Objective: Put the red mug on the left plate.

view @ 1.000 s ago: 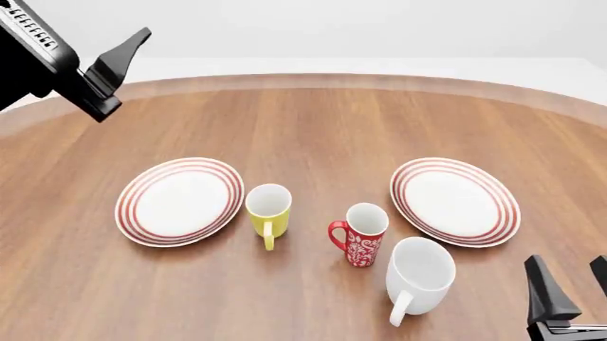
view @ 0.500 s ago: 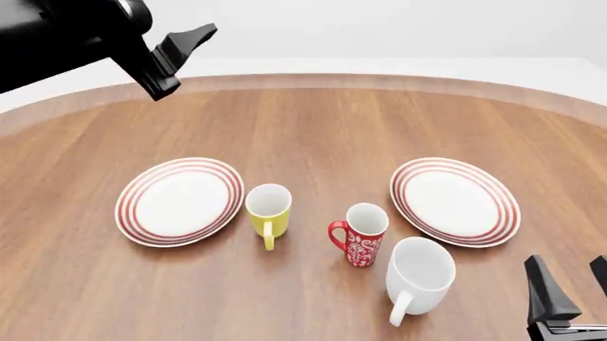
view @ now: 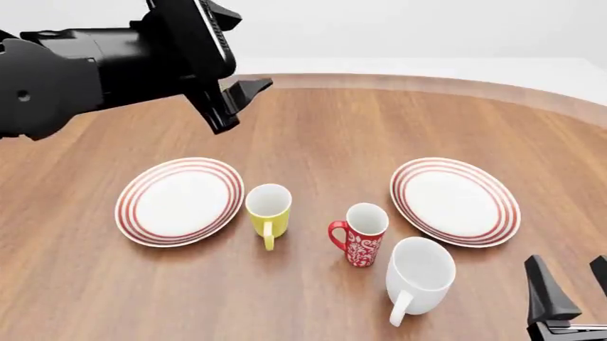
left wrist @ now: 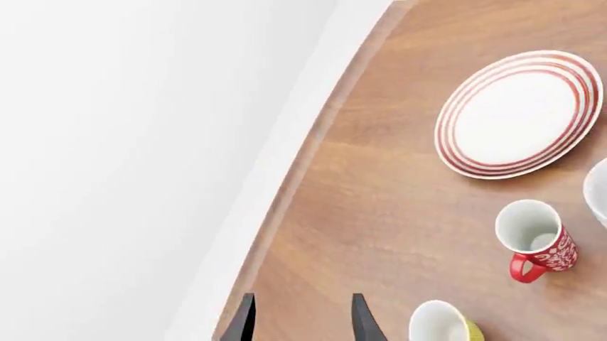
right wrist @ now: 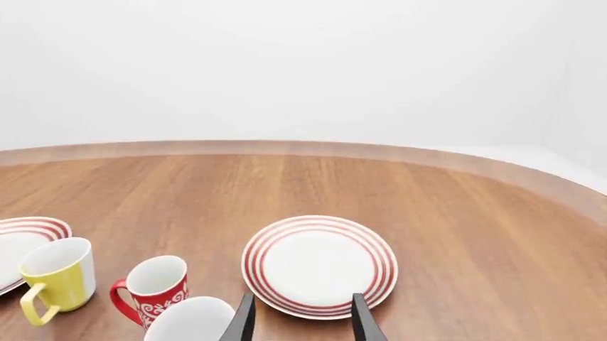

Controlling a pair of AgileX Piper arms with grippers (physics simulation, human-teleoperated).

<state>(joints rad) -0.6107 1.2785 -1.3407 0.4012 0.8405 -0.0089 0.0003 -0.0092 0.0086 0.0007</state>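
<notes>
Beside the yellow mug, on the side away from the left plate, the red mug stands upright on the counter, slim, white-swirled, handle toward the yellow one. Nothing's grasped yet; it looks like the approach. The left gripper hovers high beyond the plate, fingers spread, and needs to descend onto the mug. The right gripper sits low, fingers apart
</notes>
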